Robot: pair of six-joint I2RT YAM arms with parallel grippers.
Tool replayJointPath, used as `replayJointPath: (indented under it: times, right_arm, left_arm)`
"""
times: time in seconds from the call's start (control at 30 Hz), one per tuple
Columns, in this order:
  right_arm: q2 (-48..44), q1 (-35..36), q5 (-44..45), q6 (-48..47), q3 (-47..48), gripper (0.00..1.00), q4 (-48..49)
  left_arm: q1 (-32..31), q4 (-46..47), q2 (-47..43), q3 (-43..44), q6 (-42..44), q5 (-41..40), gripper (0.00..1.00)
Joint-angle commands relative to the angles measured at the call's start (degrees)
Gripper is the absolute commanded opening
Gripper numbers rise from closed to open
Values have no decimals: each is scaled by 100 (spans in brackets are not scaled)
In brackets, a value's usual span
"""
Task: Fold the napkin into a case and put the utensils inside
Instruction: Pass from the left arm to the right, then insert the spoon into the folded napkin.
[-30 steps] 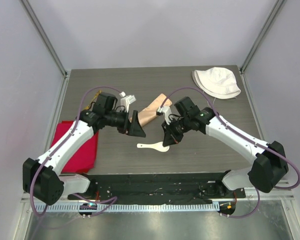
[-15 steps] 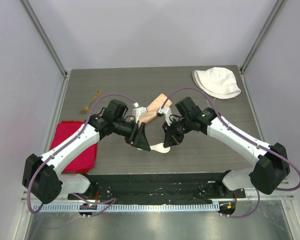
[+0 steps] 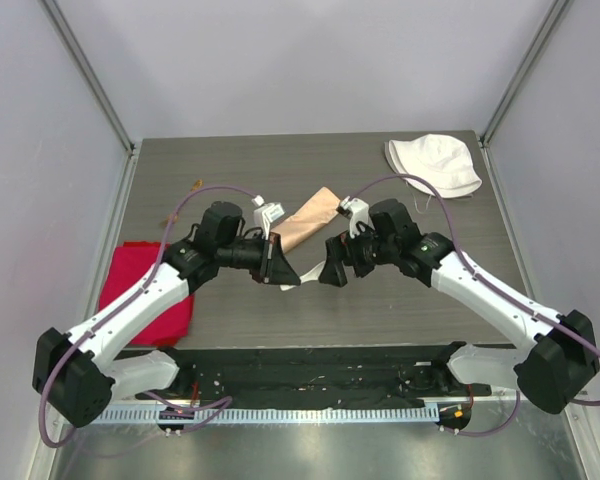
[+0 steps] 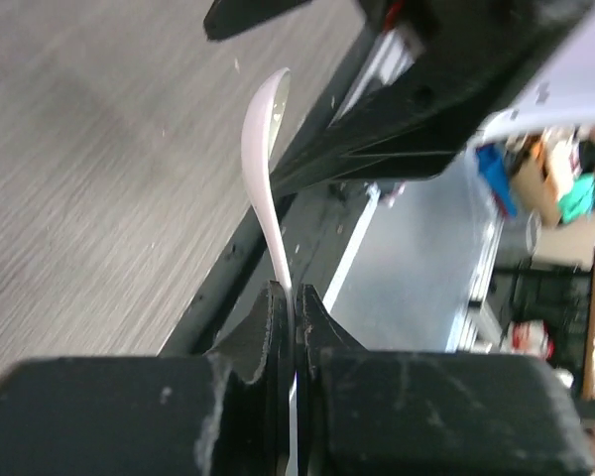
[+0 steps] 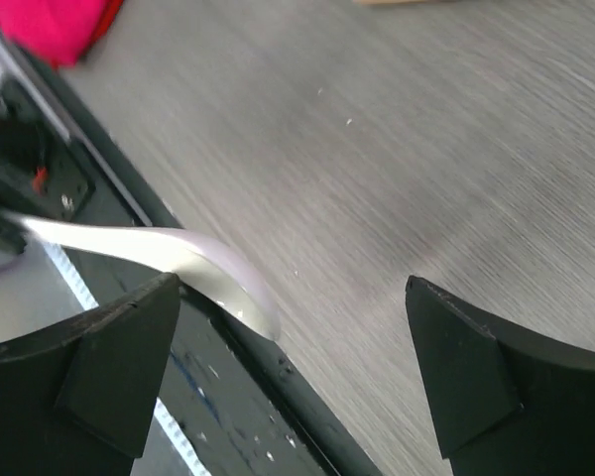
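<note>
No text, label, brand, number or sign can be read in any of the views. The coloured clutter beyond the table edge in the left wrist view is too blurred to show any lettering.
</note>
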Motion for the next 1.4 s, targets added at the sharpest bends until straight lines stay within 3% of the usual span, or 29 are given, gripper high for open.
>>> replayJointPath:
  times: [0.0, 0.13, 0.2, 0.27, 0.4, 0.73, 0.83, 0.87, 0.9, 0.93, 0.97, 1.07, 1.13, 1.17, 1.27, 1.37]
  right_arm:
    - [-388, -140, 336, 1426, -536, 100, 1575]
    - [-643, -359, 372, 1742, -940, 100, 2278]
    - [-696, -579, -120, 1927, -1143, 94, 2814]
    - [-661, -737, -349, 1910, -1160, 84, 2860]
    - [-696, -956, -657, 1875, -1275, 78, 3051]
    - [-608, -1212, -1518, 1814, -1486, 48, 3835]
    - [-450, -1256, -1825, 1804, -1468, 23, 3993]
    - [-328, -1265, -1861, 1822, -1416, 4, 4063]
    - [-292, -1282, -1809, 1822, -1381, 1, 4029]
    - [-266, -1300, -1652, 1805, -1337, 1, 3916]
    - [-222, -1387, -1572, 1709, -1223, 1, 3836]
    - [-160, -1650, -986, 1297, -837, 1, 3222]
    - [50, -1888, -904, 1085, -617, 1, 2940]
    - [156, -2011, -947, 1032, -389, 1, 2756]
    - [752, -2442, -1114, 944, 111, 1, 2650]
    - [1429, -2583, -1193, 610, 761, 1, 2351]
  left_arm:
    - [62, 1876, -265, -311, -1139, -354, 0]
    - [97, 2572, 24, -531, -1632, -170, 0]
    - [132, 2715, 52, -636, -1807, -143, 0]
    - [202, 3004, 78, -698, -1940, -117, 0]
    - [264, 3295, 157, -830, -2169, 77, 0]
    - [413, 3532, 394, -865, -2327, 455, 0]
    - [449, 3620, 430, -918, -2380, 473, 0]
    - [466, 3594, 464, -883, -2363, 472, 0]
    - [492, 3411, 482, -778, -2101, 272, 3]
    - [580, 2783, 569, -664, -1959, 148, 9]
    - [633, 2620, 614, -480, -1836, 8, 24]
    - [1054, 2416, 921, -216, -1861, -467, 34]
    - [1326, 2372, 1184, -119, -2107, -469, 31]
    - [1510, 2555, 1542, -49, -2168, -485, 22]
    - [1713, 2417, 2473, 496, -2248, -275, 10]
    - [1802, 2171, 3030, 935, -2196, -213, 4]
